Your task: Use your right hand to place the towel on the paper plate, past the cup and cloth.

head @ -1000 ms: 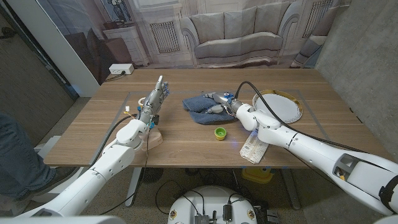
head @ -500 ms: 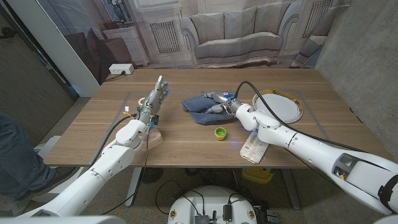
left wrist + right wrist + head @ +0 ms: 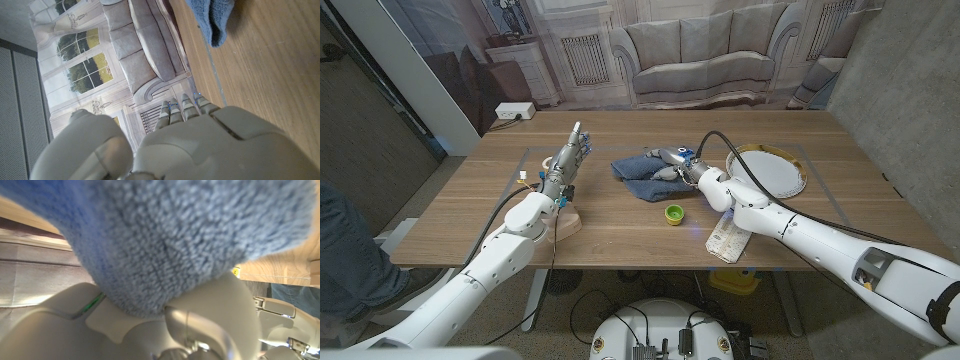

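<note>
A printed backdrop (image 3: pixel 650 50) of a sofa, seemingly, hangs behind the wooden table (image 3: pixel 620 215).

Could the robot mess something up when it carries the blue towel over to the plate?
Maybe. The right hand is on the blue towel, but most of it still lies on the table, so it might slip out or trail. A trailing edge could knock the small green cup nearby. The paper plate looks light, so a dragged towel might push it instead of landing on it.

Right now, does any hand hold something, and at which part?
The right hand grips the blue towel at its edge nearest the paper plate. The left hand holds nothing.
</note>
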Available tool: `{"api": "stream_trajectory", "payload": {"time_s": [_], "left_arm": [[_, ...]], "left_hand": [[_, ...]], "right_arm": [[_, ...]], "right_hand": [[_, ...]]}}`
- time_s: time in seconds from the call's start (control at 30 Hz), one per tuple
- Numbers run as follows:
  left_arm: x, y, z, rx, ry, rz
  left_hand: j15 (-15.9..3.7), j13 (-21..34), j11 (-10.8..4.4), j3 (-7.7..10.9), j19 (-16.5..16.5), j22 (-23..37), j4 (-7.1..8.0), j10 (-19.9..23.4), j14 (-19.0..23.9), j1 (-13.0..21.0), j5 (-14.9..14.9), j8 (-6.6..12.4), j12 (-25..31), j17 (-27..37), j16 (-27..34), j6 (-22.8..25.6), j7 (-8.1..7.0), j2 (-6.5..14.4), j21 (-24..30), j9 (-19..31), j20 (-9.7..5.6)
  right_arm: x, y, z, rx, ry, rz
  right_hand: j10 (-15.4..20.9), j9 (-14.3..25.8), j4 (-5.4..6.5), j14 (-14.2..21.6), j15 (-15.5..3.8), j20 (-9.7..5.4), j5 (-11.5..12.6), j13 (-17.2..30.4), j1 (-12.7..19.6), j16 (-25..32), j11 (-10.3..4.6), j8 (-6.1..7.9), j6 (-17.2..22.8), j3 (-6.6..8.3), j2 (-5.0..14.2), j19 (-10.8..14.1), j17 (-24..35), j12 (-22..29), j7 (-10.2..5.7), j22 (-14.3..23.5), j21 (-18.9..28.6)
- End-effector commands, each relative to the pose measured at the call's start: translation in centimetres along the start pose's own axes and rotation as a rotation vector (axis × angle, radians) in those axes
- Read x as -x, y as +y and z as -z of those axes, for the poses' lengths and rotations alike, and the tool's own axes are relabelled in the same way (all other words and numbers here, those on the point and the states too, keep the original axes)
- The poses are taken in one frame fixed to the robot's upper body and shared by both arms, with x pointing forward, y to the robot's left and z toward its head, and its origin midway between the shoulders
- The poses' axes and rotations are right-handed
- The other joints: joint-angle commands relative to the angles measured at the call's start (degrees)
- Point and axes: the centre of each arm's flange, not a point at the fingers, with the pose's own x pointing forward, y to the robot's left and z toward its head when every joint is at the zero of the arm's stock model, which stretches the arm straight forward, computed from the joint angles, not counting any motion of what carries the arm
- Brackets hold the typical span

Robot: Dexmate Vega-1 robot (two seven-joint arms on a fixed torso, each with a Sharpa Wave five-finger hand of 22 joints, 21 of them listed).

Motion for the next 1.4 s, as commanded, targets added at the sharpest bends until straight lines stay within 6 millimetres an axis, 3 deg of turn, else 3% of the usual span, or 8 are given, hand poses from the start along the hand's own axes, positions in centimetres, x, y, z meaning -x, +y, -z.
{"api": "stream_trajectory", "payload": {"time_s": [0.03, 0.27, 0.3, 0.43, 0.67, 1.4], "left_arm": [[0.0, 0.0, 0.1, 0.001, 0.001, 0.004], [0.0, 0.1, 0.0, 0.004, -0.001, 0.003], [0.1, 0.1, 0.0, 0.004, -0.002, 0.003], [0.1, 0.1, 0.0, 0.005, -0.004, 0.0], [0.4, 0.2, 0.0, 0.005, -0.006, -0.005], [0.2, -0.2, 0.0, 0.001, 0.005, 0.006]], "left_hand": [[-0.02, 0.3, -0.12, -0.41, 0.3, 0.3, 0.11, 0.3, 0.0, 0.1, 0.2, -0.19, 0.1, 0.3, 0.2, 0.4, -0.14, 0.5, 0.2, 0.1, -1.2], [-0.06, 0.3, -0.13, -0.47, 0.3, 0.3, 0.11, 0.3, 0.0, 0.1, 0.2, -0.21, 0.1, 0.3, 0.2, 0.4, -0.15, 0.5, 0.2, 0.1, -1.18], [-0.08, 0.3, -0.17, -0.48, 0.3, 0.3, 0.1, 0.3, 0.0, 0.2, 0.2, -0.21, 0.1, 0.3, 0.2, 0.4, -0.18, 0.5, 0.2, 0.1, -1.19], [-0.02, 0.3, 0.1, -0.53, 0.3, 0.3, 0.1, 0.2, 0.0, 0.2, 0.2, -0.22, 0.1, 0.3, 0.2, 0.4, -0.11, 0.5, 0.2, 0.1, -1.2], [-0.13, 0.3, 0.0, -0.61, 0.2, 0.3, 0.1, 0.3, 0.0, 0.2, 0.2, -0.23, 0.1, 0.3, 0.1, 0.4, -0.09, 0.6, 0.2, 0.1, -1.17], [-0.06, 0.3, -0.07, -0.82, 0.3, 0.3, 0.06, 0.3, -0.1, 0.4, 0.1, -0.24, 0.1, 0.3, 0.1, 0.3, -0.04, 0.8, 0.2, 0.1, -1.15]], "right_arm": [[0.1, 0.1, -0.2, -0.005, 0.003, 0.028], [0.2, 0.1, -0.2, -0.011, 0.006, 0.038], [0.2, 0.1, -0.2, -0.012, 0.006, 0.037], [0.2, 0.0, -0.3, -0.013, 0.002, 0.043], [0.3, -0.2, -0.4, -0.021, -0.011, 0.068], [1.2, -1.7, -0.6, -0.012, -0.026, 0.116]], "right_hand": [[3.1, 0.2, 0.28, 2.9, -8.4, -6.15, -0.7, 0.0, 1.4, 0.3, -0.73, 0.57, 2.3, -0.06, 0.57, 1.2, -0.1, 0.7, -0.18, 0.3, 0.8], [5.9, 0.4, 0.18, 6.2, -8.54, -6.27, -1.1, -0.1, 3.1, 0.3, -1.99, 1.17, 5.0, 0.02, 1.47, 2.7, -0.2, 0.7, -0.48, 0.6, 1.8], [6.8, 0.8, 0.14, 7.5, -8.55, -6.28, -1.2, -0.1, 3.8, 0.5, -3.02, 1.66, 6.3, 0.12, 1.89, 3.0, -0.2, 0.7, -0.87, 0.6, 2.1], [10.1, 2.1, -0.19, 10.3, -8.77, -6.36, -1.7, 0.0, 6.4, 0.2, -3.91, 2.89, 9.2, 0.51, 3.08, 3.9, -0.1, 1.1, -1.93, 0.9, 3.1], [12.4, 3.3, -0.36, 13.5, -8.93, -6.39, -2.2, 0.5, 8.9, 0.4, -4.35, 3.82, 11.5, 0.55, 3.82, 4.9, 0.2, 1.4, -1.97, 1.4, 4.5], [12.3, 4.4, -0.05, 15.1, -8.94, -6.35, -2.6, 0.7, 10.3, -0.1, -4.02, 3.98, 12.3, 0.12, 4.22, 5.4, 0.3, 0.6, -0.86, 1.8, 6.1]]}}
